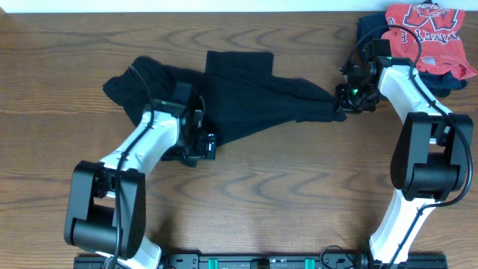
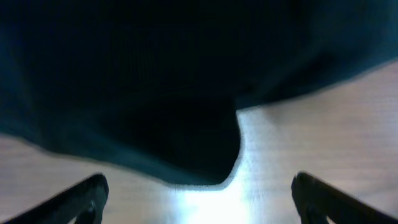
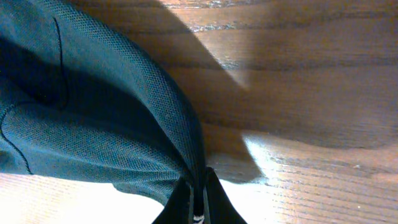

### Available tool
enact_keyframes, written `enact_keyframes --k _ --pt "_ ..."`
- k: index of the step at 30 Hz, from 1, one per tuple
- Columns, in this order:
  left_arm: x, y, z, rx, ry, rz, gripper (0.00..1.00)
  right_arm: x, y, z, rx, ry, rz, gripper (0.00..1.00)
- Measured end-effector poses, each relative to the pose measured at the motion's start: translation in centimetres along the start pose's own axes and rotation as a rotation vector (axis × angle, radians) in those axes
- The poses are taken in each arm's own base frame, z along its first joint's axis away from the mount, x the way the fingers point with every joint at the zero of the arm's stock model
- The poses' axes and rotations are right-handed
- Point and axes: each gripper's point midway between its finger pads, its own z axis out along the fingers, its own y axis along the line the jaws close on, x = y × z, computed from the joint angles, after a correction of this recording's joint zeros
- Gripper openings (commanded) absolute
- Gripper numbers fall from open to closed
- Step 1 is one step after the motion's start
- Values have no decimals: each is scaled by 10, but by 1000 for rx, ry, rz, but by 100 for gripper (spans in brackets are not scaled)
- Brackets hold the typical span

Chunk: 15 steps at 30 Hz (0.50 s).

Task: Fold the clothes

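Overhead view: even, bright light, sharp focus, faint shadows on the table (image 1: pixel 246 202). Left wrist view: dim and badly blurred, the dark T-shirt a featureless mass, white glare on the wood beneath. Right wrist view: crisp weave, hard shadow beside the cloth, glare lower right.

The only writing is white lettering on the red shirt (image 1: pixel 429 30), which lies at the far right corner of the counter (image 1: pixel 60 60) in the overhead view. It is too small and creased to read; no word or number can be made out.
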Motion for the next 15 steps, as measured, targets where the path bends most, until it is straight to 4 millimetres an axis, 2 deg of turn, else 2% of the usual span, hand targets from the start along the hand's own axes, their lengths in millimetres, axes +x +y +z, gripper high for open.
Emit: enact_keyframes --k 2,7,15 --pt "7 5 9 -14 7 -13 83 0 0 0 0 1 0 1" --pt "16 20 17 -90 17 -23 81 1 0 0 0 2 1 1" --pt "-6 24 16 -119 -80 -30 78 1 0 0 0 3 1 1"
